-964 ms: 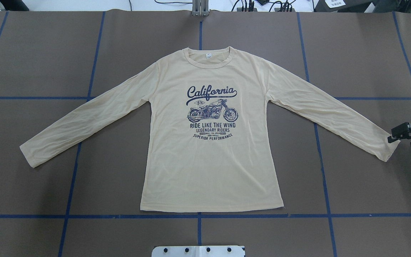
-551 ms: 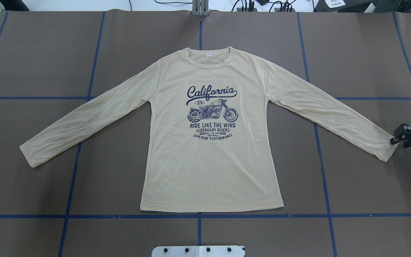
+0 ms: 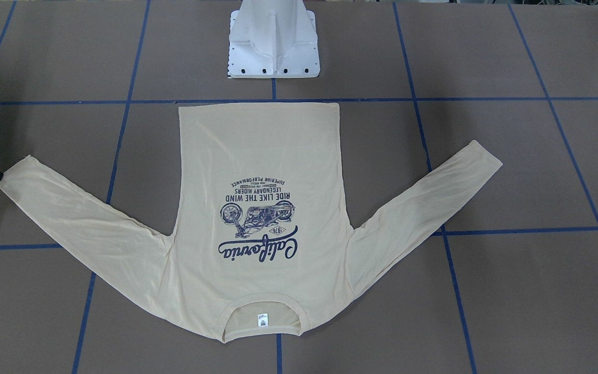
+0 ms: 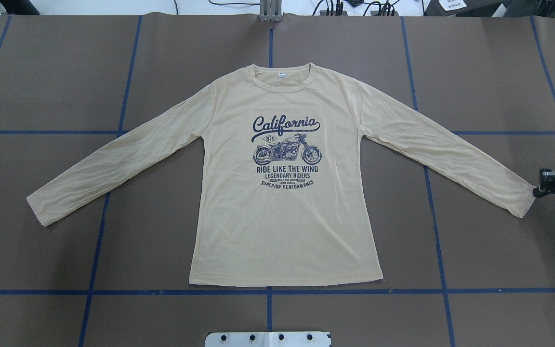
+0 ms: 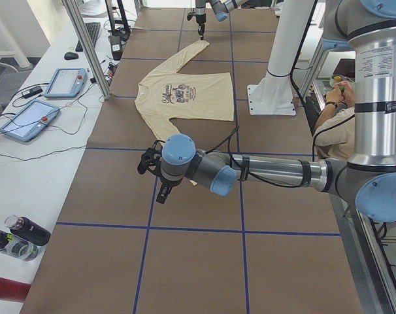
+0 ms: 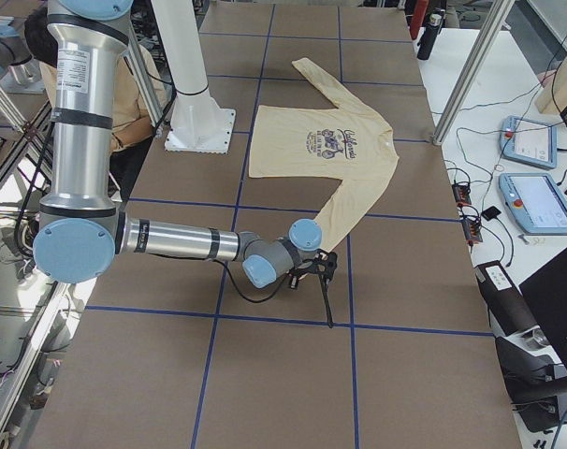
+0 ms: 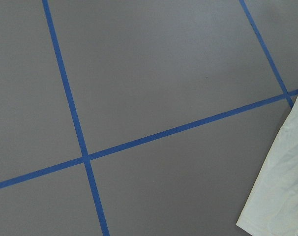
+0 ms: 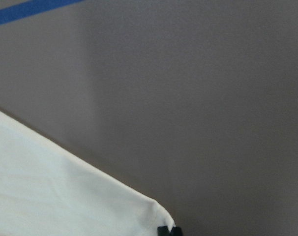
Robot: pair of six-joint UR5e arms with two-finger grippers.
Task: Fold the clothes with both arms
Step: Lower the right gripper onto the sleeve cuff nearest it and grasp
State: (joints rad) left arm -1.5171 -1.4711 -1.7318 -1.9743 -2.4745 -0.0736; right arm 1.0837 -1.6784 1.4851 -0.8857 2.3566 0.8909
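Your left claw (image 5: 157, 180) shows only in the side view. It hangs over the bare brown surface (image 4: 56, 77) just short of the left cuff (image 4: 41, 209), and you cannot tell there whether its jaws are apart or together. The T-shirt (image 4: 282, 217) lies flat and print-up in the middle with both sleeves spread, just as it did a second ago. The change is on the right. Your right claw (image 4: 539, 189) was gaping beside the right cuff (image 4: 523, 200) a second ago; its jaws have now drawn together on that cuff's outer corner and seem to pinch it. You likely have your first grip, and the sleeve fold waits on the right side.
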